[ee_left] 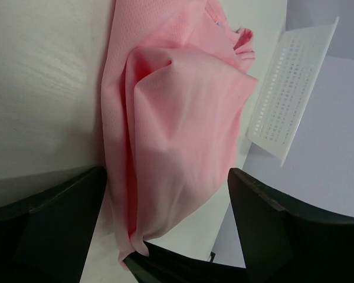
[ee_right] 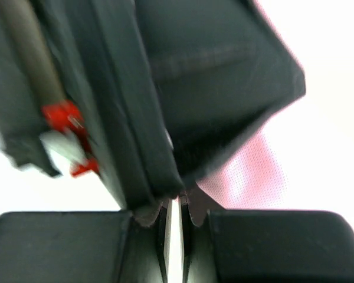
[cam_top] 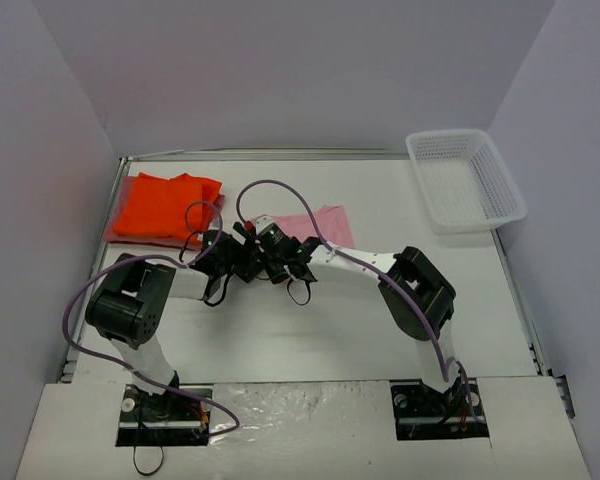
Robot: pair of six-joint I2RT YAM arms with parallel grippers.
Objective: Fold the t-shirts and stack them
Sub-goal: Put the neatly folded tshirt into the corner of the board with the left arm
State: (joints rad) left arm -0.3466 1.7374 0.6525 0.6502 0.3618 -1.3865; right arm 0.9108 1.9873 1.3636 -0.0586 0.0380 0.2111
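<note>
Plain grey-lilac walls box in a white table [cam_top: 310, 330], and the white plastic mesh basket [cam_top: 465, 185] sits on its far right corner. Well to the left of the basket, along the same far edge, the bright orange t-shirt [cam_top: 165, 205] lies folded flat. I take that for the start of the stack, parked there to leave room for folding. The light pink t-shirt [cam_top: 320, 222] lies between that pile and the basket, and both arms reach in over its near edge. The left gripper [ee_left: 166, 174] has its jaws standing wide apart with nothing pinched, and it straddles a puffed-up ridge of pink cloth. The right gripper [ee_right: 176, 203] is closed tight. From the left wrist view the ridge runs down to a point at a dark tip, so the right gripper seems to be pinching a hem there (its own camera is too blurred to confirm it). My guess is that the closed hand holds the edge up so the open one can take a second hold and carry the fold over. As for writing, I can find none: no print on either shirt, no label on the basket, and only a small red fitting [ee_right: 65, 118] on the arm hardware, with nothing legible on it.
</note>
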